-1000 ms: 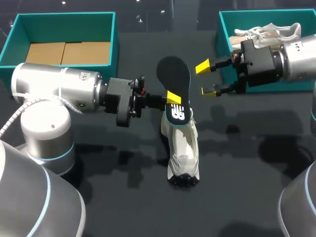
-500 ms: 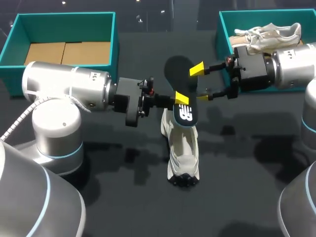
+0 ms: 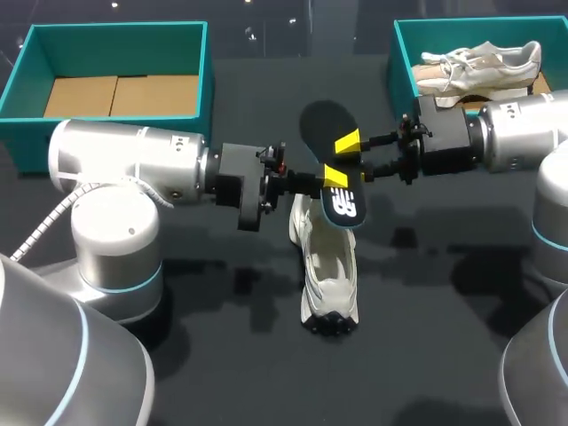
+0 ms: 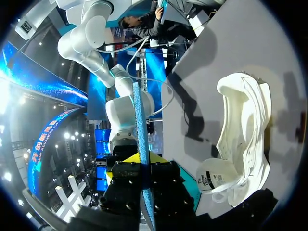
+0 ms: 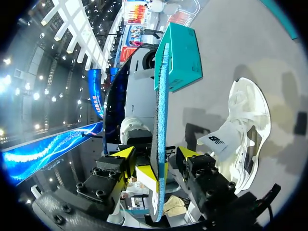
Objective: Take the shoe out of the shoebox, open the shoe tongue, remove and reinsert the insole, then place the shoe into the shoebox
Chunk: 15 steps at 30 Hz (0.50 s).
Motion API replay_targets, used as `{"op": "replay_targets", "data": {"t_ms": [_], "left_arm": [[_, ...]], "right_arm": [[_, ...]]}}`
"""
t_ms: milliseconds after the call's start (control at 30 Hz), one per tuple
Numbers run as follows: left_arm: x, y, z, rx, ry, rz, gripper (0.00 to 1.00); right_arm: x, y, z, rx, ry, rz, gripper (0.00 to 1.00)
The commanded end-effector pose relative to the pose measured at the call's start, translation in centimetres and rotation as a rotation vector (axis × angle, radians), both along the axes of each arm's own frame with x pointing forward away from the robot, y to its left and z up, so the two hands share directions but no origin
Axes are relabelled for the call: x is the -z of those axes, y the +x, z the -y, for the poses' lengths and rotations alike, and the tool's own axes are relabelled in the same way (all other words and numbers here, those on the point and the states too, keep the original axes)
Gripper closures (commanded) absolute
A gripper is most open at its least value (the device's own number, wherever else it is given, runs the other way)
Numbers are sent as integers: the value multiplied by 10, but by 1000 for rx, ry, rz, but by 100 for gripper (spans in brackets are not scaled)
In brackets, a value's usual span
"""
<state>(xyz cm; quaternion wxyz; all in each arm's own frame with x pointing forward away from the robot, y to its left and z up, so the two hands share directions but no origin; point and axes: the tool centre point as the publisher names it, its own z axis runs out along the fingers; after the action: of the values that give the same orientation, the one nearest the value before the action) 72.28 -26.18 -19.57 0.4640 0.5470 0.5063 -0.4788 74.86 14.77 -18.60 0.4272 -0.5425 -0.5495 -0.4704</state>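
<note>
The insole (image 3: 330, 142), at the middle of the head view, is shown with a matt black top; edge-on in the wrist views, its underside is seen as rough, speckled blue foam. The shoe (image 3: 327, 271) below it is made of soft, off-white cloth, matt throughout. The table (image 3: 444, 337) is covered in a dark, dull, smooth surface. Both teal boxes (image 3: 115, 35) (image 3: 401, 53) at the upper corners look like matt card; plain brown cardboard lines the left one. The arm housings (image 3: 124, 164) (image 3: 524, 133) are finished in satin silver metal, and smooth yellow plastic caps the fingers of the left gripper (image 3: 335, 177) and right gripper (image 3: 355, 157).
</note>
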Motion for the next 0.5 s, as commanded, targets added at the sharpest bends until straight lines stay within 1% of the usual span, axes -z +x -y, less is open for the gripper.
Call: {"op": "replay_targets", "data": {"t_ms": [33,67,133,433,500], "left_arm": [[3,-3,6,-13,-5,9,100],[3,-3,6,-14,-5,9,100],[3,-3,7,-18,-5,8,100],[7,-4,8,-26,-1,9,100],[8,-4,8,-25,0,10,100]], "right_arm": [[5,1,-2,1,11,2,52],[5,1,-2,1,13,4,57],[5,2,-2,1,15,6,62],[7,5,-2,-8,30,19,67],[8,5,-2,-11,32,19,72]]}}
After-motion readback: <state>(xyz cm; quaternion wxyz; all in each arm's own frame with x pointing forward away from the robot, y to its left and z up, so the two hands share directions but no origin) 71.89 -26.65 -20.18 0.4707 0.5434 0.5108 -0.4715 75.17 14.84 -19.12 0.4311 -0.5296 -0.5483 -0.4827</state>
